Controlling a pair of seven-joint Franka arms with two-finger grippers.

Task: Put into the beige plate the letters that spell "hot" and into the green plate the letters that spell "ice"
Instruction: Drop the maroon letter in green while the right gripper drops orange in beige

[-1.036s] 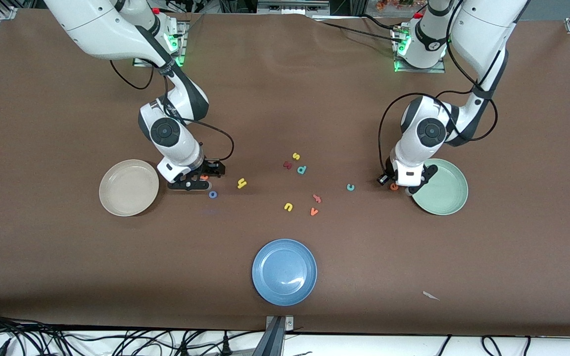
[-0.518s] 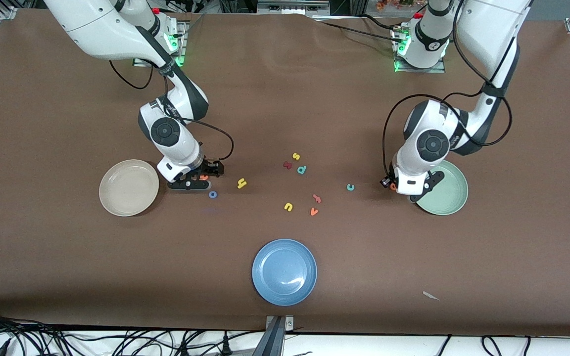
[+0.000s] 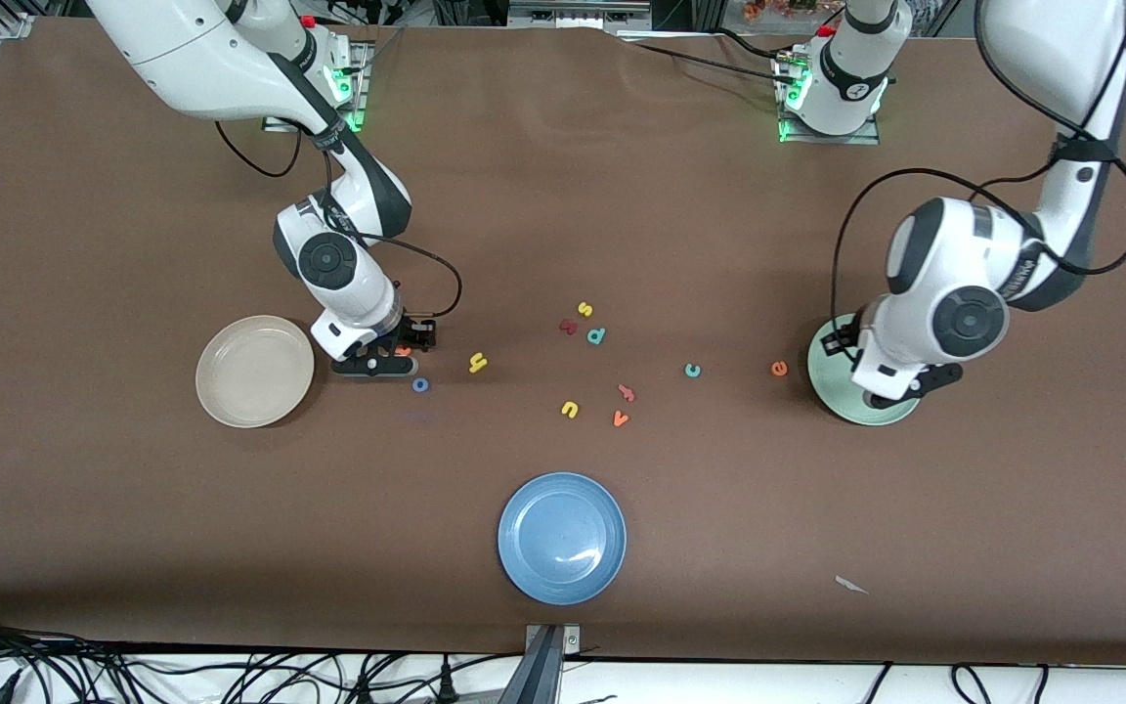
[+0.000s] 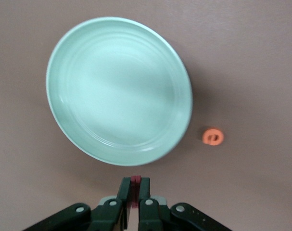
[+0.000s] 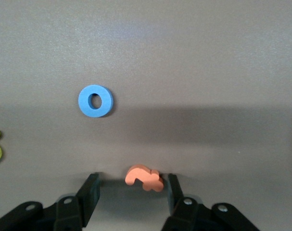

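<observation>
My left gripper (image 3: 890,396) hangs above the green plate (image 3: 829,370), shut on the dark red i (image 4: 135,180), whose tip shows between the fingers in the left wrist view. The green plate (image 4: 119,91) lies below, the orange e (image 4: 212,136) (image 3: 779,369) beside its rim, the teal c (image 3: 692,370) farther along. My right gripper (image 3: 389,358) is down at the table beside the beige plate (image 3: 254,371), open, its fingers either side of the orange t (image 5: 144,177) (image 3: 404,350). The blue o (image 5: 95,101) (image 3: 420,384) and yellow h (image 3: 477,363) lie close by.
A blue plate (image 3: 562,537) sits near the table's front edge. In the middle lie a yellow s (image 3: 584,309), a chunky dark red letter (image 3: 568,327), a teal p (image 3: 596,335), a yellow u (image 3: 570,409), an orange v (image 3: 620,418) and another orange letter (image 3: 627,393).
My left arm has risen from beside the orange e and swung over the green plate. The orange e stays on the table. My right arm has stayed where it was.
</observation>
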